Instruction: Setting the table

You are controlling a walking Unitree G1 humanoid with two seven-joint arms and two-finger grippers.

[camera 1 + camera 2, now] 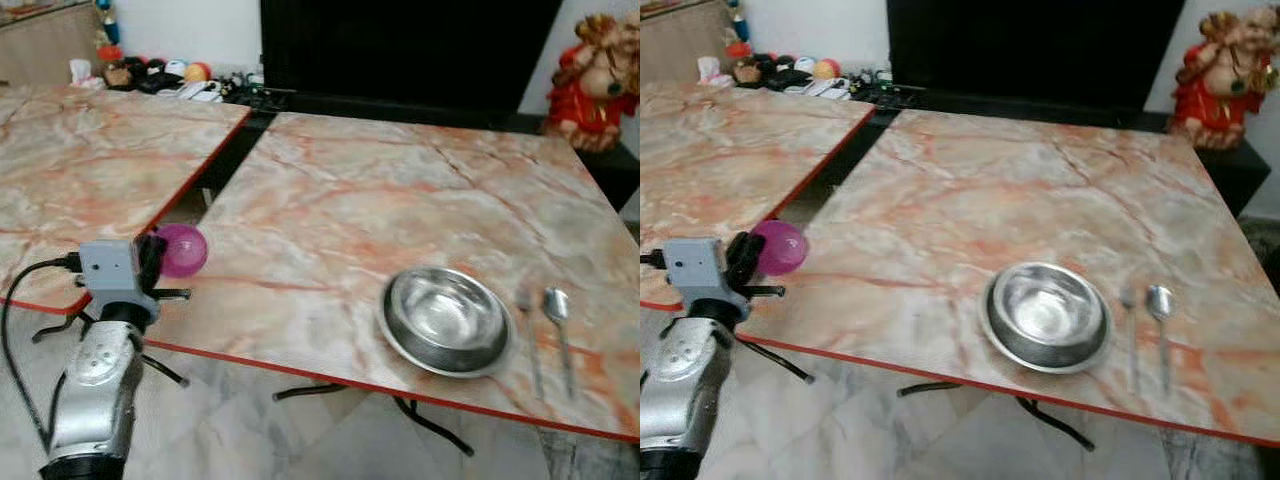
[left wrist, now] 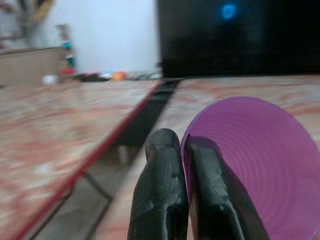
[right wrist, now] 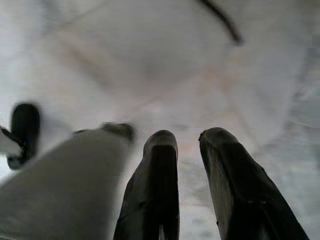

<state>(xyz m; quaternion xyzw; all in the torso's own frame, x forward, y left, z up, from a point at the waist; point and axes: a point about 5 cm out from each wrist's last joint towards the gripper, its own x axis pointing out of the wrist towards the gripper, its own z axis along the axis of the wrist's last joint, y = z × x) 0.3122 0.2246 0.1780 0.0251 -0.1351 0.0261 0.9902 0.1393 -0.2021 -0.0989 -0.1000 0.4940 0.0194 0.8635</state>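
Observation:
My left gripper (image 1: 158, 258) is shut on the rim of a purple plastic cup (image 1: 182, 249), held at the near left corner of the marble table (image 1: 400, 200). In the left wrist view the two black fingers (image 2: 165, 190) pinch the purple cup (image 2: 255, 160) wall between them. A steel bowl (image 1: 445, 320) sits near the table's front edge on the right. A fork (image 1: 528, 335) and a spoon (image 1: 560, 325) lie just right of the bowl. My right gripper (image 3: 187, 150) hangs over the pale floor, open and holding nothing.
A second marble table (image 1: 90, 170) stands to the left, with a dark gap between the two. A black cabinet (image 1: 400, 50) runs along the back. A red and gold figurine (image 1: 595, 80) stands at the far right. Small toys (image 1: 160, 75) lie at the back left.

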